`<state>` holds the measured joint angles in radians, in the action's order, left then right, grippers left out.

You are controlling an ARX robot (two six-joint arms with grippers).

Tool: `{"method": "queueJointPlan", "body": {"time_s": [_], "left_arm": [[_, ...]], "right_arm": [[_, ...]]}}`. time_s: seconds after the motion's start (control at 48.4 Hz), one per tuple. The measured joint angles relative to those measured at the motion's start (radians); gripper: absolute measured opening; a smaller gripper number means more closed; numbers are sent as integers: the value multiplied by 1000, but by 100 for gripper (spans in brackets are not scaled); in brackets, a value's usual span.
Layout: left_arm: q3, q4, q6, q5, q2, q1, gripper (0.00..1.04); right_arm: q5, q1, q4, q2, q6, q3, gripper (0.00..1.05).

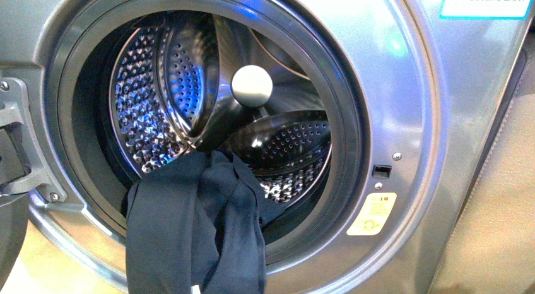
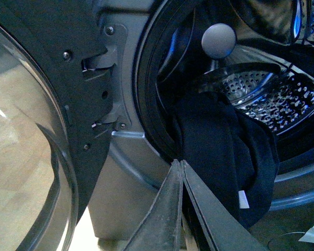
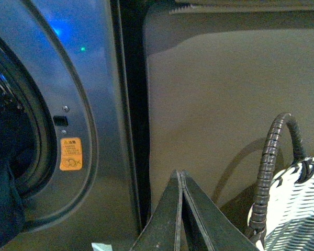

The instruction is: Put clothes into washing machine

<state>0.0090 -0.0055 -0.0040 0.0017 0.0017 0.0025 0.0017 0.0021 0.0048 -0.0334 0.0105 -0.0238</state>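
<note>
The silver-grey washing machine [image 1: 404, 105] fills the front view, its porthole open onto the shiny perforated drum [image 1: 158, 98]. The dark navy clothes [image 1: 195, 224] hang over the lower rim of the mouth, partly inside the drum and partly down the front. In the left wrist view the clothes [image 2: 220, 146] show a small white tag [image 2: 243, 199]. My left gripper [image 2: 180, 162] is shut and empty, its tips close before the hanging fabric. My right gripper [image 3: 179, 172] is shut and empty, off to the machine's right side, away from the clothes [image 3: 0, 209]. Neither arm shows in the front view.
The open door [image 2: 36, 130] with its glass stands left of the mouth on its hinge [image 1: 19, 142]. A yellow sticker [image 1: 373, 213] sits right of the porthole. A beige panel [image 3: 225, 115] and a black-and-white woven basket [image 3: 298, 209] with a ribbed handle stand right of the machine.
</note>
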Motion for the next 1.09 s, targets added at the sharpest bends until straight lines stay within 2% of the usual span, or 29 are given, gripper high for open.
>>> {"method": "queueJointPlan", "body": {"time_s": [1.095], "left_arm": [[0,0,0,0,0,0,4]], "right_arm": [[0,0,-4,29,0,18,2]]}}
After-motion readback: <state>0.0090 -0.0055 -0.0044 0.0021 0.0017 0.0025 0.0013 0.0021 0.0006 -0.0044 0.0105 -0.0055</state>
